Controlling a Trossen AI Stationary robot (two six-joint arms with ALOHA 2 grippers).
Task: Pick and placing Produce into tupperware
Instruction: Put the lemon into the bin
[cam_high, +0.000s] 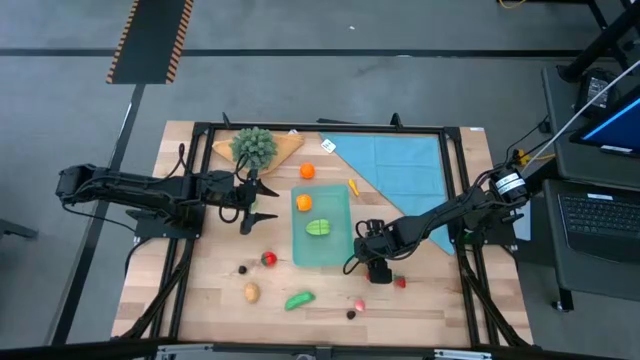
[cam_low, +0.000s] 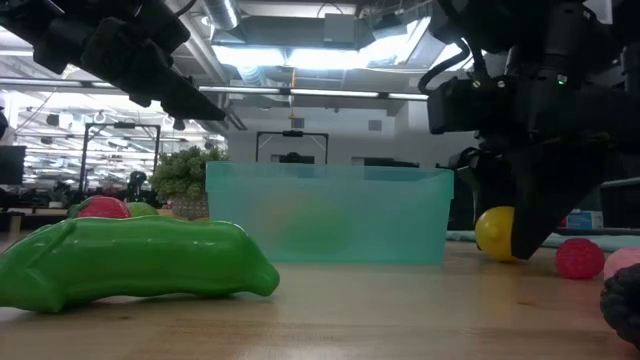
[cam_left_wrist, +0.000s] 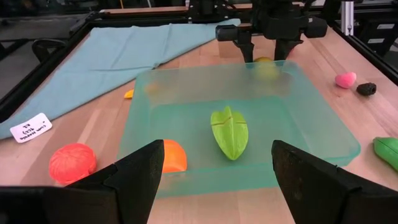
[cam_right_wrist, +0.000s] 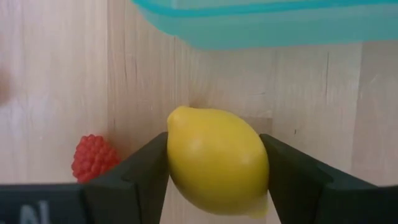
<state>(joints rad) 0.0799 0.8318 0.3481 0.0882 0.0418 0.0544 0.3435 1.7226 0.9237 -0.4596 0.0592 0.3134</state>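
Fingers of the right gripper (cam_right_wrist: 217, 180) sit clamped on either side of a yellow lemon (cam_right_wrist: 217, 160), low over the desk (cam_high: 200, 290) just beside the tupperware (cam_high: 322, 228), off its near right corner. From that hold the tupperware lies toward the desk's middle, its long axis running front to back, so the coming move looks like a lift over the wall and a short carry inward. Inside it already lie a green piece (cam_left_wrist: 229, 132) and an orange piece (cam_left_wrist: 170, 157). A red raspberry (cam_right_wrist: 94, 157) rests close beside the lemon, apart from the fingers. The left gripper (cam_high: 255, 202) hangs on the tupperware's left side with its fingers apart and empty. A green pea pod (cam_high: 299, 299) lies nearer the front.
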